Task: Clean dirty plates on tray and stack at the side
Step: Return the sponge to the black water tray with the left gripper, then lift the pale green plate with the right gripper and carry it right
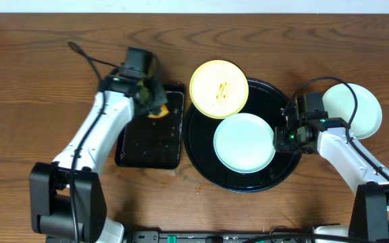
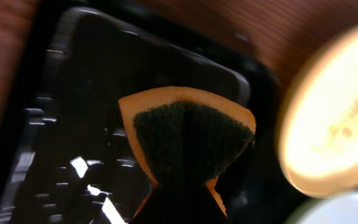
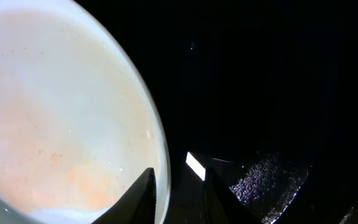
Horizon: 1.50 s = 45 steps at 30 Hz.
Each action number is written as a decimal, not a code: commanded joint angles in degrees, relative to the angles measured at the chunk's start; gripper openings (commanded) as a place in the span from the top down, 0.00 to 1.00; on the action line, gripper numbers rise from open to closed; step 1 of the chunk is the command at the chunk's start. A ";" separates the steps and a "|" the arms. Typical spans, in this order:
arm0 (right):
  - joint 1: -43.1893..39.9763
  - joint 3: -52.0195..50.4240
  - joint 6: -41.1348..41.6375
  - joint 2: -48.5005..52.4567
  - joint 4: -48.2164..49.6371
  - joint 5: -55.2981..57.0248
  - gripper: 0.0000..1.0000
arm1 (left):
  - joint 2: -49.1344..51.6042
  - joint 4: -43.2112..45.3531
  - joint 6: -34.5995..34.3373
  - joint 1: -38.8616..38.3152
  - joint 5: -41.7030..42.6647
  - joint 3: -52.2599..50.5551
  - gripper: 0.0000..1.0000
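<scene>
Pinched shut on a sponge (image 2: 188, 140), the left gripper (image 1: 152, 102) is held over a small black rectangular tray (image 1: 137, 145), just left of the round tray (image 1: 198, 148). The right gripper (image 3: 179, 173) is set partly open. Its fingers (image 3: 143, 196) are placed either side of the rim of a mint plate (image 1: 243, 143), and a gap is seen between them, so no clamp is made yet.

That mint plate lies flat inside the round tray. A yellow plate (image 1: 219, 89), marked with orange streaks, is propped over the tray's far left rim. A second mint plate (image 1: 356, 108) is set on the table (image 1: 32, 81), to the right of the tray and off it.

The plates are judged to be light, stiff plastic, smooth and probably slippery where sauce or water is left. The thin raised rim is judged the best place to pinch. Some tilting or sliding should be expected when a plate is lifted by one edge.

A faint orange film on the mint plate is shown only by the right wrist view; from overhead the plate looks clean. The sponge's dark green scouring face is shown clearly only by the left wrist view. All three plates together are shown only from overhead.
</scene>
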 commanded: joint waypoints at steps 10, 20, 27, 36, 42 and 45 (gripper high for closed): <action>0.33 -0.61 -2.03 6.38 6.93 -6.99 0.82 | 2.54 0.24 5.20 2.49 -1.44 -7.19 0.92; 0.07 -0.52 -3.54 8.63 10.69 -9.68 0.99 | 3.41 0.98 5.20 2.49 -1.55 -7.63 0.92; -3.61 0.55 -7.06 6.36 11.34 -19.91 0.99 | 3.41 1.07 5.20 2.49 -1.55 -7.63 0.91; -6.84 0.59 -14.73 1.25 12.31 -19.69 0.99 | 3.41 1.31 5.20 2.49 -1.55 -7.63 0.88; -6.80 0.59 -14.82 -1.29 15.91 -6.80 0.99 | 3.41 1.46 5.20 2.49 -1.55 -7.63 0.88; -6.49 0.59 -14.86 -2.99 17.57 -0.61 0.99 | 3.41 1.64 5.25 2.49 -1.55 -7.63 0.92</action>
